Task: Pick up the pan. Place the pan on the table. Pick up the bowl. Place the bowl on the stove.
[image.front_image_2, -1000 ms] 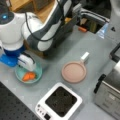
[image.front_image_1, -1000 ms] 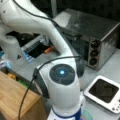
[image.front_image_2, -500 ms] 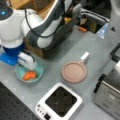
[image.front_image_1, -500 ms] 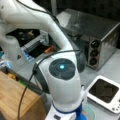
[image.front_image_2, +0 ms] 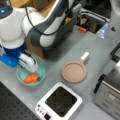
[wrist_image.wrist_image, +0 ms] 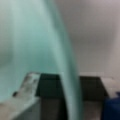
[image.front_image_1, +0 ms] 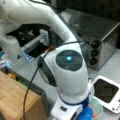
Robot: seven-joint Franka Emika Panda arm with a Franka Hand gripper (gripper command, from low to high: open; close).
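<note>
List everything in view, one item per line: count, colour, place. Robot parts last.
pan: one, dusty pink with a white handle, on the table between bowl and oven, off the stove
bowl: one, teal, held above the table by the gripper, at a front view's left, orange items inside
orange items: two or so, orange, in the bowl
stove: one, white with a black top, bare, at a front view's bottom
table: one, grey
oven: one, steel, dark knobs, at a front view's right
wooden box: one, light wood, at a front view's lower left
arm: one, white
gripper: one, white, at the bowl's rim
</note>
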